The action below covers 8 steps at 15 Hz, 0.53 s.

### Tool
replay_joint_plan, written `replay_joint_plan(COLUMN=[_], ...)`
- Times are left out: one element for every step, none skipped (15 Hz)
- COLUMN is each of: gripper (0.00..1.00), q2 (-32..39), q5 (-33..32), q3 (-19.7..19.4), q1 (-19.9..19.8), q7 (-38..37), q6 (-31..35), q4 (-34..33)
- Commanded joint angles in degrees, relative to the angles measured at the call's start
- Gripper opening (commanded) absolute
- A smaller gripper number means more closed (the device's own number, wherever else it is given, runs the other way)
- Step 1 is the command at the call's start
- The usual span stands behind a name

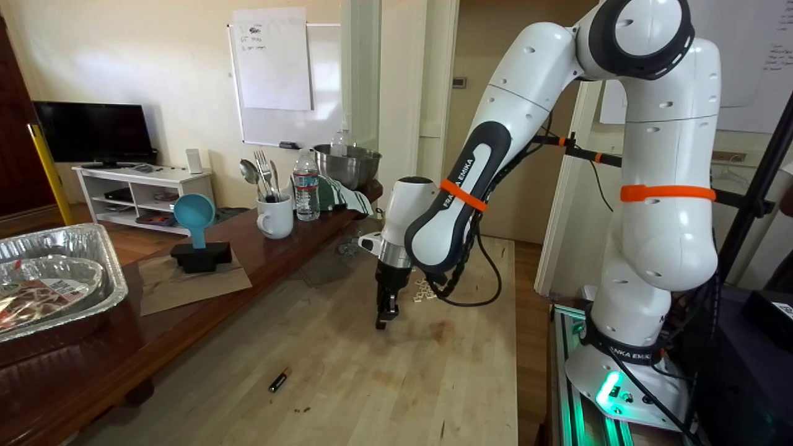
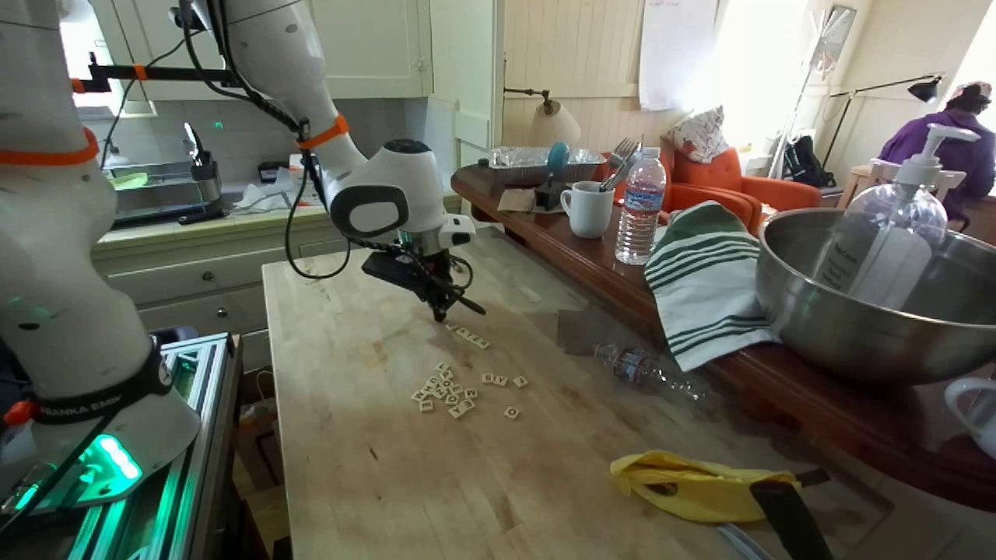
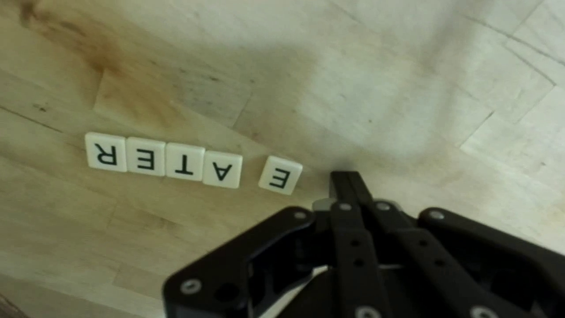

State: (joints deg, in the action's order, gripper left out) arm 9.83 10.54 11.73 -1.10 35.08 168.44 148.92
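The gripper [image 3: 346, 178] points down at the wooden table [image 3: 397, 101], its two fingers pressed together with nothing between them; whether the tips touch the wood cannot be told. Nearest to them in the wrist view is a loose E tile [image 3: 280, 175], lying face up just beside the fingertips, with a gap between. Fingers held like this suit nudging rather than grasping: a push on this tile would best meet the middle of the side facing them, low on the edge, since an off-centre touch would likely spin it and a high one could ride over it. The tile sits slightly turned, apart from a row of four touching tiles [image 3: 173, 162] that show R, E, T and A upside down in that view. Light, slow pressure along the row's line should spare those neighbours; overrunning would probably buckle them. Farther off, in an exterior view, lie a jumble of letter tiles [image 2: 452, 400], a plastic water bottle [image 2: 634, 367] on its side and a yellow fabric item [image 2: 692, 494], all likely out of a short nudge's way.
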Motion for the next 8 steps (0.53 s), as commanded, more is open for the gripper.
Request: replay_joint_plan(gripper=[0.00,0.00,0.00,0.00,0.00,0.00,0.00,0.00], q2=[2.08,2.23,2.27,2.16,2.08,2.02,1.98,1.91], q5=[2.25,2.14,1.90,1.39,1.23,1.01,0.88,0.74], q3=[2.07,2.12,2.07,1.82,1.76,1.61,1.53,1.46], q1=[-2.40,-2.76,-3.04,-3.18,-3.36,-3.50,-3.61,-3.71], q7=[-1.01,-1.24,-1.66,-2.21,-2.52,-2.82,-3.08,-3.35], q6=[1.10,1.17,1.15,0.93,0.91,0.76,0.70,0.64], q4=[-1.37,-1.50,-1.55,-1.52,-1.47,-1.43,-1.38,-1.33])
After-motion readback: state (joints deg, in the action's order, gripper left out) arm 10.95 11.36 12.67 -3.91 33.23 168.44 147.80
